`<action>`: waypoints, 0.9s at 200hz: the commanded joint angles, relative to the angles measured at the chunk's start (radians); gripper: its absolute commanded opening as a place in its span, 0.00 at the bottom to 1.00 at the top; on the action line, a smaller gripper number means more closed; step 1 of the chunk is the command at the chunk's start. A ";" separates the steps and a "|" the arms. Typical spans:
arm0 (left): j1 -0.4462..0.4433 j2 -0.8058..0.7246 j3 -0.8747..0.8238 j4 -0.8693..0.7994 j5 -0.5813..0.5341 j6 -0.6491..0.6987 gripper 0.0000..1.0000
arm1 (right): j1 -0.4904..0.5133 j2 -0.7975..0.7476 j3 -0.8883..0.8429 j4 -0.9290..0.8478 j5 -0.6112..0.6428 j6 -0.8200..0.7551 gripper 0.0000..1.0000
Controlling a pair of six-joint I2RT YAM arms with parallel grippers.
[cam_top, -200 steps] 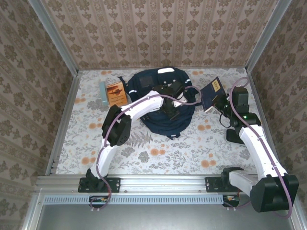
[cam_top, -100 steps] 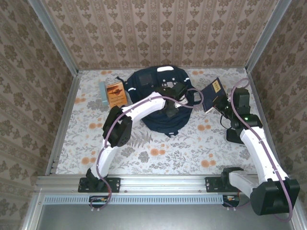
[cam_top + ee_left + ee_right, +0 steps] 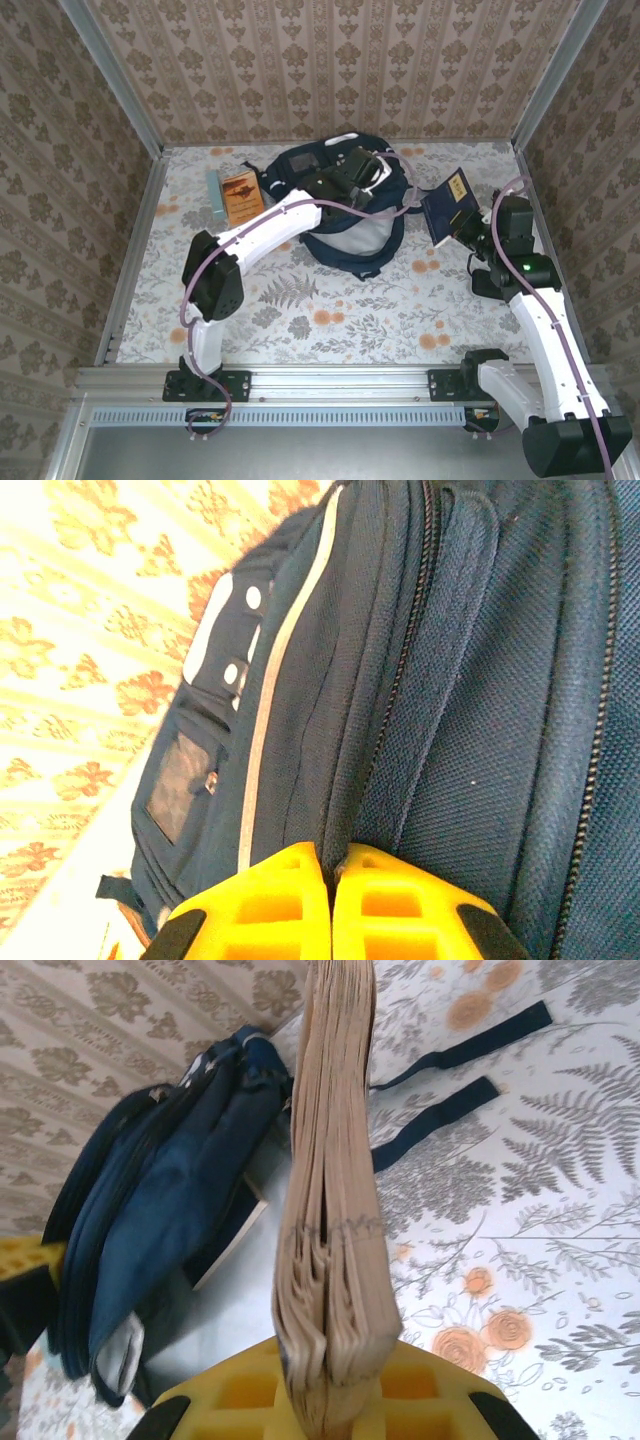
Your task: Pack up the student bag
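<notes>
While L gripper (image 3: 333,865) pinches student bag (image 3: 480,680) fabric, R gripper (image 3: 330,1395) grips book (image 3: 330,1160) right of bag.

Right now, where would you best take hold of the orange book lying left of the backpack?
Probably its near short edge, coming in from the arms' side: the orange book lies flat, a teal item flanks its left, and the backpack crowds its right.

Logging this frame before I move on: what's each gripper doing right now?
Left gripper: closed, pinching a fold of the student bag.
Right gripper: closed, holding the book.
</notes>
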 commanded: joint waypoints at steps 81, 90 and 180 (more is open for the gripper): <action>-0.006 -0.109 0.000 0.260 0.055 -0.052 0.00 | 0.032 0.133 -0.189 0.518 -0.391 0.343 0.04; -0.006 -0.124 -0.014 0.268 0.072 -0.057 0.00 | 0.050 0.170 -0.198 0.580 -0.397 0.373 0.04; -0.006 -0.192 -0.046 0.277 0.156 -0.136 0.00 | 0.185 0.504 -0.206 1.034 -0.326 0.587 0.03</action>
